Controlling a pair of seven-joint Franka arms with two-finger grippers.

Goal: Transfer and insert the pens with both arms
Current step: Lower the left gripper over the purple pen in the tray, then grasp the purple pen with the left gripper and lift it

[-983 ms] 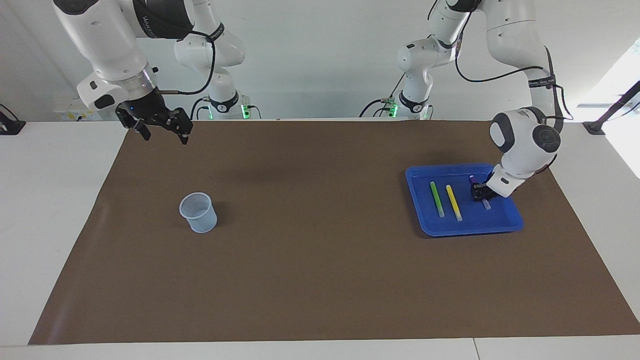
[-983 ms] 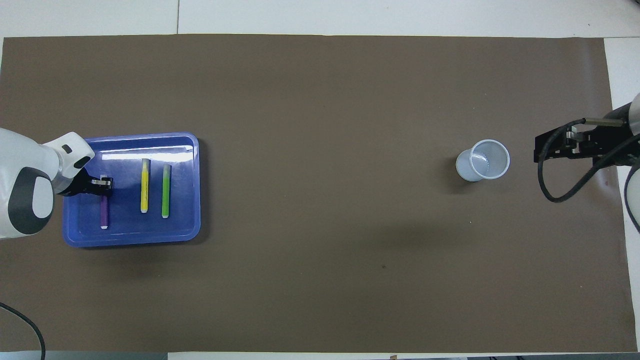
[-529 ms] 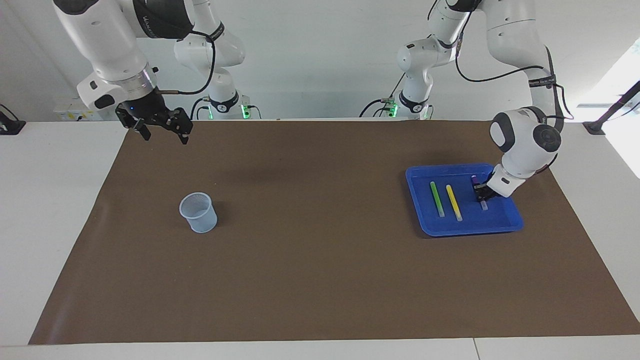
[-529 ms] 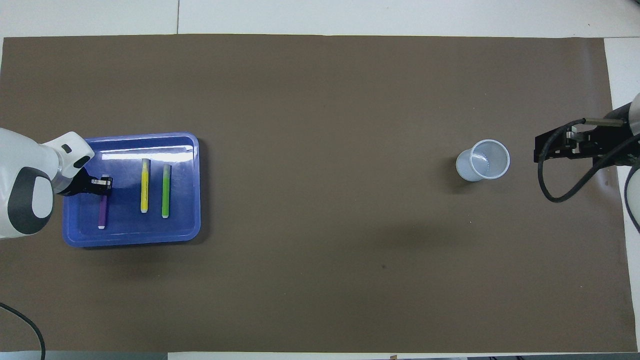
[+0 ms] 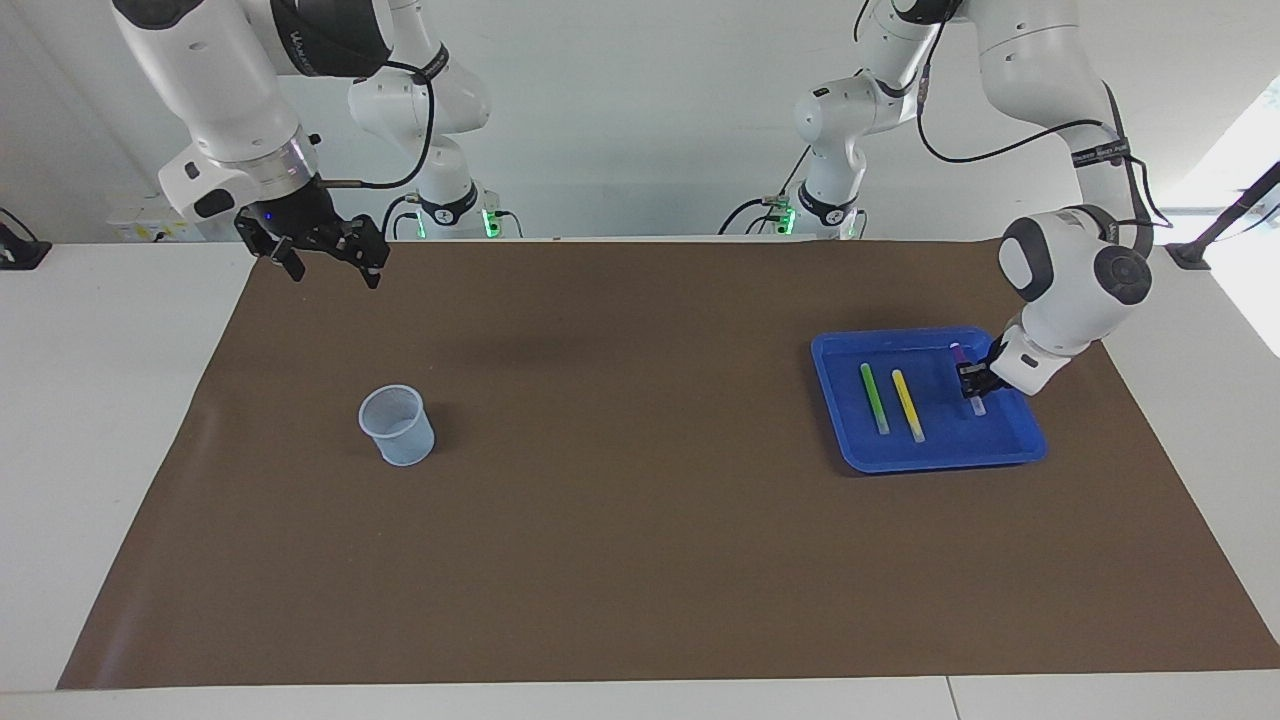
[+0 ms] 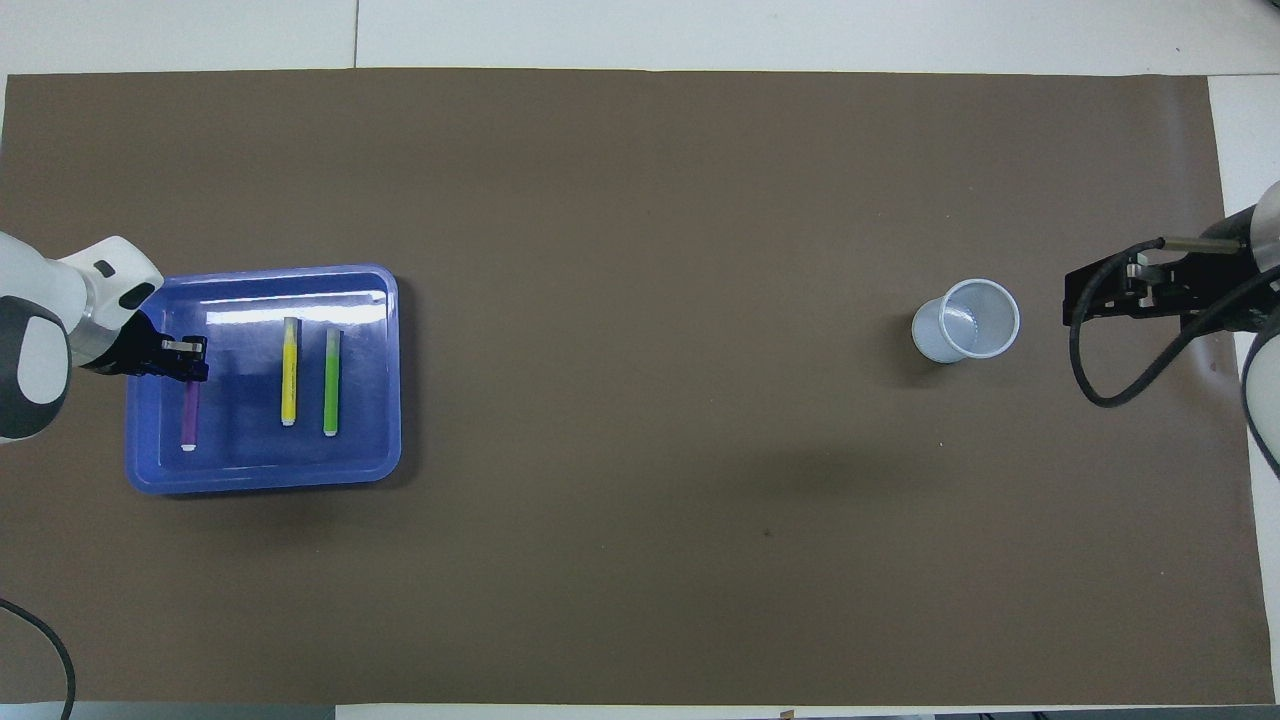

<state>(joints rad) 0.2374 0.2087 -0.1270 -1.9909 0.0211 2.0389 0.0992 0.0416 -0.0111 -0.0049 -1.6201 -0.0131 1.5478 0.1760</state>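
Note:
A green pen (image 5: 874, 397) (image 6: 331, 382) and a yellow pen (image 5: 907, 405) (image 6: 289, 372) lie side by side in a blue tray (image 5: 940, 462) (image 6: 260, 485) toward the left arm's end of the table. My left gripper (image 5: 972, 378) (image 6: 188, 358) is shut on the purple pen (image 5: 966, 365) (image 6: 189, 415) near one end and holds it low over the tray, beside the yellow pen. My right gripper (image 5: 328, 262) (image 6: 1078, 298) is open and empty, up in the air over the mat's edge at the right arm's end. The right arm waits.
A pale translucent cup (image 5: 398, 426) (image 6: 965, 320) stands upright on the brown mat (image 5: 620, 520) toward the right arm's end. A thin black angled pole (image 5: 1235, 210) stands off the mat by the left arm's end.
My left gripper has risen a little with the purple pen. The right arm has barely moved.

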